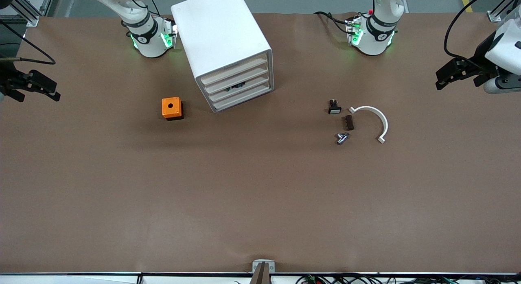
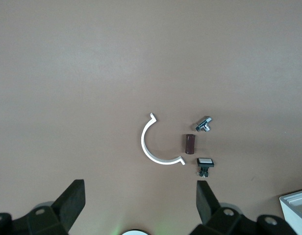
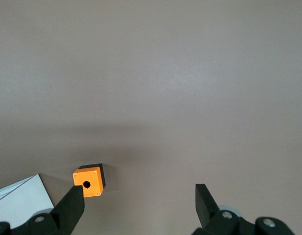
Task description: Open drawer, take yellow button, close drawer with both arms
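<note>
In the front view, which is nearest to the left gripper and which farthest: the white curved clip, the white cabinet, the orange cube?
From the left gripper, open at its table end:
1. White curved clip, nearest.
2. White cabinet, mid-table.
3. Orange cube, farthest, toward the right arm's end.

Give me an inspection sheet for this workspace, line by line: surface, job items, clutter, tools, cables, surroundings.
Surface: brown table, flat and bare near the front camera.
Job's things: white cabinet, four drawers all shut; button not seen.
Clutter: orange cube box beside the cabinet; white curved clip, brown block, metal fitting, small black part with white face toward the left arm's end.
Tools: left tool open, over the clip; right tool open, above the cube box; both empty.
Cables: black leads by the arm bases.
Surroundings: grey floor and metal frame parts beyond the table.
</note>
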